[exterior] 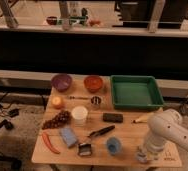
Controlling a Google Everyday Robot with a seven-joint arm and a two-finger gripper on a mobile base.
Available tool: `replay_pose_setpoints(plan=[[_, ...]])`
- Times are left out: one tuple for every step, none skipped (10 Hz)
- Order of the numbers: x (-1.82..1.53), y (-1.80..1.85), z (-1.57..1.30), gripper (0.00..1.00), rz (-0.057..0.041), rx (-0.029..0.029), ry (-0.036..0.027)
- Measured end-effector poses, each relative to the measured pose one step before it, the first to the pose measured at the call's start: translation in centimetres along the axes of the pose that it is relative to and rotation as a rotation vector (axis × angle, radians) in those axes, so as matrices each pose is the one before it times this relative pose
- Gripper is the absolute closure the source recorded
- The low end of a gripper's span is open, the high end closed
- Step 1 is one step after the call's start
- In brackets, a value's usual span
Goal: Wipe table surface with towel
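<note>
The wooden table [124,131] stands in the middle of the camera view with several small items on it. My white arm [163,131] reaches in from the right. My gripper [142,156] points down at the table's front right corner, at or just above the wood. I cannot make out a towel; anything under the gripper is hidden. A blue cup [113,145] stands just left of the gripper.
On the table are a green tray [135,91], purple bowl [61,81], orange bowl [93,82], white cup [79,114], metal cup [95,101], black block [113,117], brush [101,132], blue sponge [68,136], grapes [57,119] and red chili [49,142].
</note>
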Motion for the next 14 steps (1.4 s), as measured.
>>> replay_pose_setpoints(plan=[[0.166, -0.024, 0.526, 0.97, 0.00535, -0.00525, -0.00106], [0.155, -0.111, 0.527, 0.97, 0.00371, -0.00537, -0.00003], [0.149, -0.174, 0.253, 0.97, 0.003, 0.00083, 0.00026], [0.125, -0.092, 0.077, 0.97, 0.00285, 0.00346, 0.00198], [0.048, -0.168, -0.024, 0.97, 0.00164, 0.00876, 0.00276], [-0.098, -0.256, -0.278, 0.97, -0.00373, 0.01023, 0.00622], [-0.207, -0.465, -0.366, 0.97, -0.00576, 0.01531, 0.00643], [-0.106, -0.275, -0.169, 0.97, -0.00414, 0.00552, 0.00446], [-0.122, -0.31, -0.119, 0.97, -0.00295, 0.00698, 0.00154], [-0.066, -0.235, -0.051, 0.97, -0.00167, 0.00405, 0.00245], [-0.015, -0.175, 0.099, 0.97, -0.001, 0.00044, 0.00137], [0.041, -0.181, 0.114, 0.97, 0.00021, 0.00021, 0.00098], [0.023, -0.251, 0.151, 0.97, -0.00068, 0.0007, 0.00223], [0.117, -0.212, 0.155, 0.97, 0.00065, 0.00171, 0.00168]])
